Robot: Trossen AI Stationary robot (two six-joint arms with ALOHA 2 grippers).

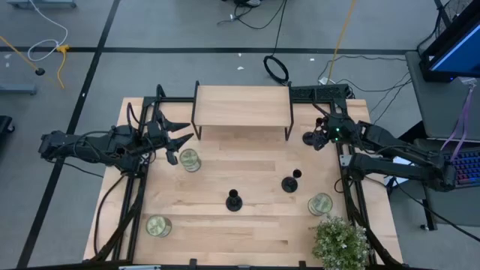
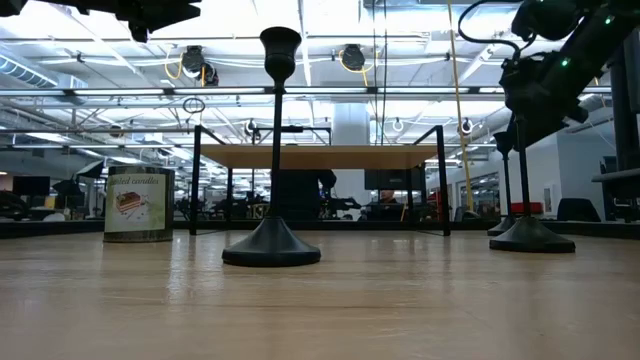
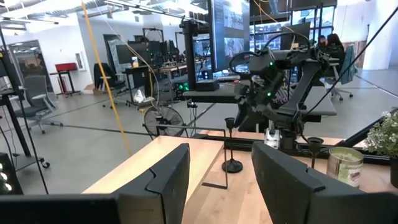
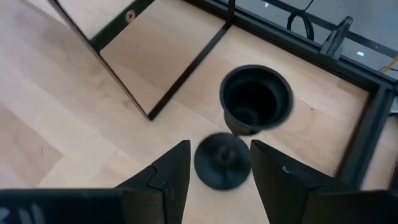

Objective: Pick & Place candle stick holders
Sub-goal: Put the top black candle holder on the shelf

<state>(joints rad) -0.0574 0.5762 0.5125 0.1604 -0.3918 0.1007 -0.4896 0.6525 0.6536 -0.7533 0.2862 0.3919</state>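
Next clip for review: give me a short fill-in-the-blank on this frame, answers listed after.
1. The right gripper hangs open above a black candle stick holder that stands ____.
2. The number of clear glass jars on the table is ____.
3. The plant sits at the table's near-____ corner in the high view.

Answers: upright; three; right

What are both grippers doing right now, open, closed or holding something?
Left gripper: jaws open, holding nothing.
Right gripper: jaws open near a black candle stick holder, not yet closed on it.
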